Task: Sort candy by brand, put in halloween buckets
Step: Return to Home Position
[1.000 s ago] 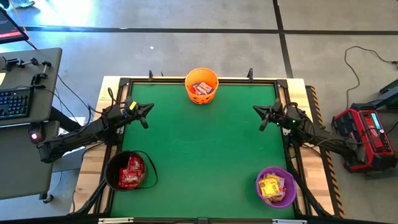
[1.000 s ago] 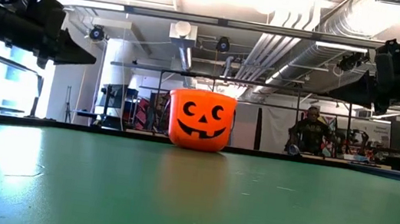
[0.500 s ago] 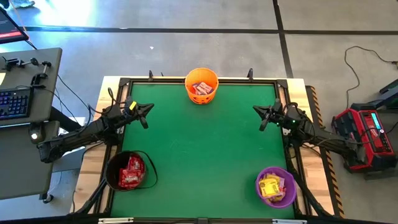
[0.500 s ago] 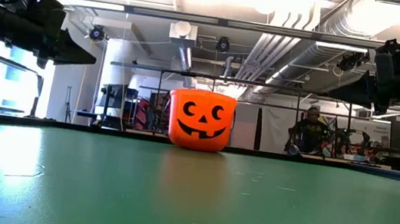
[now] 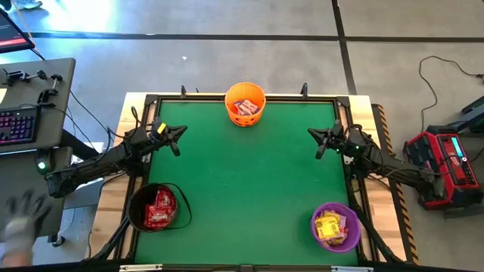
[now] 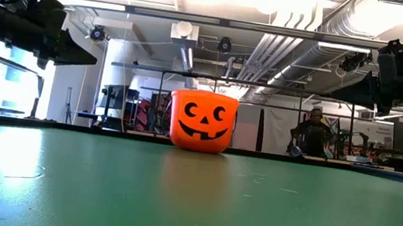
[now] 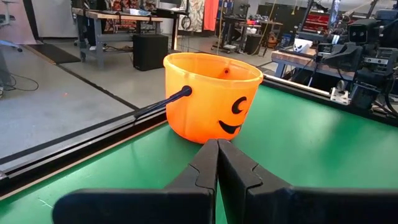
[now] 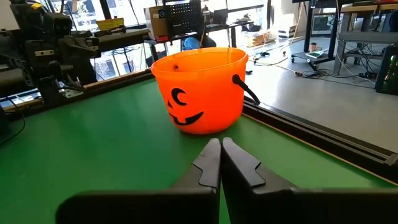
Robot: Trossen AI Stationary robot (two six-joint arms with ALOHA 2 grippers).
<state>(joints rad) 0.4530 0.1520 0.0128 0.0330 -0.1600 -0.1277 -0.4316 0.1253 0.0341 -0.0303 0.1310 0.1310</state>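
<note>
Three buckets stand on the green table. The orange bucket (image 5: 245,104) with a face stands at the far edge and holds white-and-blue candy; it also shows in the low view (image 6: 201,121) and both wrist views (image 7: 211,96) (image 8: 202,87). The black bucket (image 5: 156,207) at the near left holds red candy. The purple bucket (image 5: 335,227) at the near right holds yellow candy. My left gripper (image 5: 179,134) hovers shut over the table's left edge. My right gripper (image 5: 314,137) hovers shut over the right edge. Both point toward the orange bucket and are empty.
A black frame (image 5: 249,97) runs around the table. A desk with a keyboard (image 5: 19,125) stands left of the table, and a gloved hand (image 5: 19,219) shows at the lower left beyond the table. A red device (image 5: 446,162) lies on the floor to the right.
Both arms have kept still. A gloved hand has come into the high view at the lower left, outside the table.
</note>
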